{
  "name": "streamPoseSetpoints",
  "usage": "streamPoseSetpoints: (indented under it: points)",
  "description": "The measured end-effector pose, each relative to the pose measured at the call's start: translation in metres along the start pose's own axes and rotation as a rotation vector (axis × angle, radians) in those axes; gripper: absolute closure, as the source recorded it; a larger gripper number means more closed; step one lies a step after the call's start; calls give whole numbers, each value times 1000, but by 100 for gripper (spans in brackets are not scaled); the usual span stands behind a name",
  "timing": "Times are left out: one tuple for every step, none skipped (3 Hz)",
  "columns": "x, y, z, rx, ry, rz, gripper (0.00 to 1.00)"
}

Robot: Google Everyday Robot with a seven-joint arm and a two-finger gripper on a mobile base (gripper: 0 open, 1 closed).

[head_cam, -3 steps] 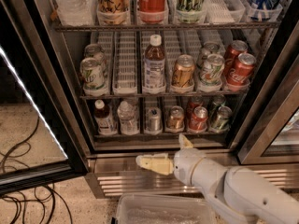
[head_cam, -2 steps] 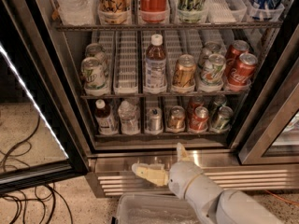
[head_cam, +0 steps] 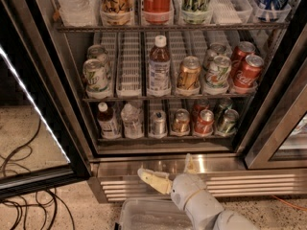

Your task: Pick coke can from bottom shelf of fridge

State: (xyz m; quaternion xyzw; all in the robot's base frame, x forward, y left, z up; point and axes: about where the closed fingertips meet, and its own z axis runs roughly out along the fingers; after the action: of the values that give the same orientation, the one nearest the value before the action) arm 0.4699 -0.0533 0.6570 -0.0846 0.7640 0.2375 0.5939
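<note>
Nothing is grasped yet: the end effector (head_cam: 171,172) hangs spread and empty low before the fridge (head_cam: 249,185), beneath the bottom shelf (head_cam: 144,139), the coke can (head_cam: 204,121) untouched.

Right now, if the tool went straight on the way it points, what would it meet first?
Probably the fridge's steel base panel: the open tool sits low before it, below the bottom shelf; depth unclear.

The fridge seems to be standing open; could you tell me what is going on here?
A one-armed robot is after the coke can on the bottom shelf of the fridge. Its gripper is open and hovers in front of the steel base panel, below the shelf and apart from the can. Nothing is grasped yet.
</note>
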Motion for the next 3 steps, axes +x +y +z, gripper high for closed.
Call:
streamPoseSetpoints:
  points:
    - [0, 0, 0, 0, 0, 0, 0]
    - [0, -9, 6, 21, -58, 17, 0]
    - [-9, -40, 18, 105, -176, 0, 0]
